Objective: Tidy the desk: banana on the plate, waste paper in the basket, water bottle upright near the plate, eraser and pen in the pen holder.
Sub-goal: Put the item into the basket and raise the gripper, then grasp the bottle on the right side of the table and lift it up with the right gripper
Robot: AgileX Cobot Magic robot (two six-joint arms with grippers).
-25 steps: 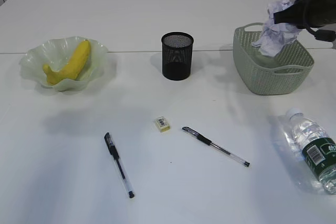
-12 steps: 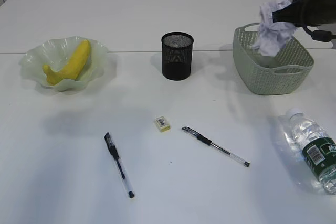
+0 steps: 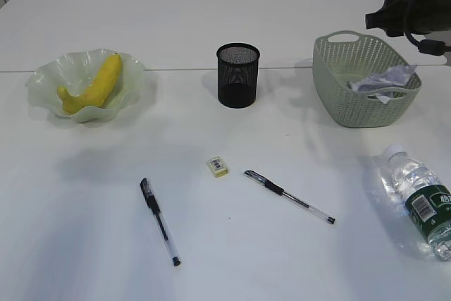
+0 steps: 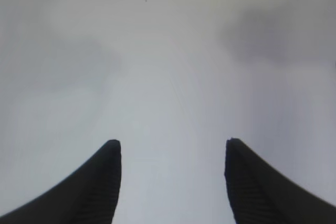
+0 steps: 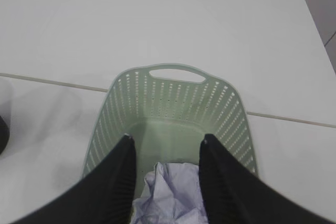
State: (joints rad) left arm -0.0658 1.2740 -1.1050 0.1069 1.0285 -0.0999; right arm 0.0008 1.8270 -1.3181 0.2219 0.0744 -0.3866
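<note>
A white table (image 3: 211, 26) in mid-tidy, read from the left with the black mesh pen holder (image 3: 238, 75) as the marker. Far left of the holder, the banana (image 3: 93, 85) lies in a pale wavy plate (image 3: 42, 79). Nearer the camera and left of the holder, a pen (image 3: 160, 222) lies on the tabletop; a small yellow eraser (image 3: 218, 166) sits in front of the holder, and a second pen (image 3: 289, 197) lies just right of the eraser, angled away from it. Right of the holder stands the green basket (image 3: 338, 107), with the crumpled paper (image 3: 384, 81) resting inside it. The right gripper (image 5: 165, 148) hangs above the basket, fingers parted and empty, the paper (image 5: 170, 192) lying loose beneath them. Far right and toward the camera, the bottle (image 3: 423, 202) lies on its side, well apart from the plate. The left gripper (image 4: 170, 150) is spread open over bare, blurred tabletop, holding nothing.
</note>
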